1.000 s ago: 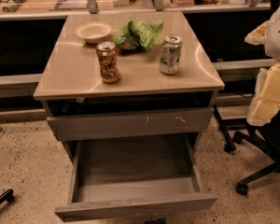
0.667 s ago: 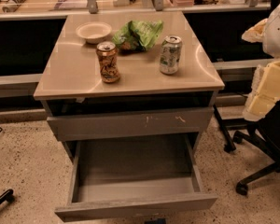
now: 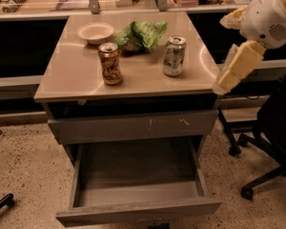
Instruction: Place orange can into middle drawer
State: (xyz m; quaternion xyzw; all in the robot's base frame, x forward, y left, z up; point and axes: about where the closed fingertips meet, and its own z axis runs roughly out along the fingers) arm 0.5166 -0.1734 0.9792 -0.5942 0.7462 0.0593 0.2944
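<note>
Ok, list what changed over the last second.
The gripper, right of the beige tabletop, shifted left in the view and slightly up, toward it. Nothing was grasped or released. The orange-brown patterned drink can, silver-and-green can, white bowl, green bag and open grey middle drawer stayed put.

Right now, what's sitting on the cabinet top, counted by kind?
Cans: 2, the orange can and the silver-and-green can
White bowl: 1
Green bag: 1
Total: 4
Gripper hovers by the right side of the cabinet top.
</note>
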